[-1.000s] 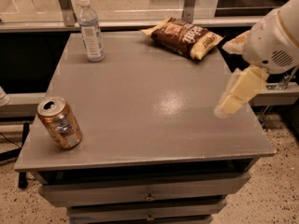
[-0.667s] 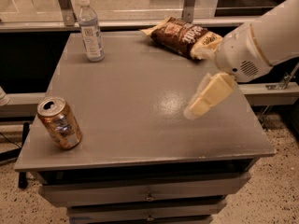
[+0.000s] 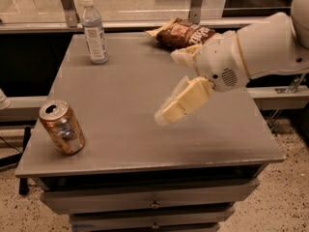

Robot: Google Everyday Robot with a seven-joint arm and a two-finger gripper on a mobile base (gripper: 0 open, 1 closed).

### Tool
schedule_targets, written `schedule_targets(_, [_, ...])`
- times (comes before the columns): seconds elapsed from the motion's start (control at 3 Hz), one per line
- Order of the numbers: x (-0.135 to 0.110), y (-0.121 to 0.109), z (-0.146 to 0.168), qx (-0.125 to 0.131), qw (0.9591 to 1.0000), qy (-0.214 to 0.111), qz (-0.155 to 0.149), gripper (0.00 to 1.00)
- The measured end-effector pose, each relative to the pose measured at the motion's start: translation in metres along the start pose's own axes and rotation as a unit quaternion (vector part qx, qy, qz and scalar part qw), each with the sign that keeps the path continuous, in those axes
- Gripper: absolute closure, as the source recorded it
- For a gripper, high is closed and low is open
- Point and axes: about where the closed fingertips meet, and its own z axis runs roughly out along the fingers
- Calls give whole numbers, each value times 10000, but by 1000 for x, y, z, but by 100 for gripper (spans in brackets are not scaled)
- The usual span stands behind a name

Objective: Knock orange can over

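The orange can (image 3: 61,127) stands upright near the front left corner of the grey table (image 3: 130,86); it is shiny copper-orange with a silver pull-tab top. My gripper (image 3: 169,111) hangs over the middle of the table on the white arm (image 3: 256,45) that reaches in from the right. It points down and left toward the can and is well to the right of it, not touching it.
A clear plastic water bottle (image 3: 94,31) stands at the back left of the table. A brown-and-yellow chip bag (image 3: 186,33) lies at the back, partly behind my arm. Drawers (image 3: 154,204) sit under the tabletop. A rail runs behind the table.
My arm and gripper have moved left from the table's right edge to over its middle, closer to the can. The can, bottle and bag have not moved.
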Motion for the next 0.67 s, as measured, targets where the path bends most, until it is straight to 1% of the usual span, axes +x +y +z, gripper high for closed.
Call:
schedule_targets(0.33, [1,-1,-1,11,10000,23,-1,0])
schedule_targets(0.67, [1,3,11,-48,9998,-161,68,0])
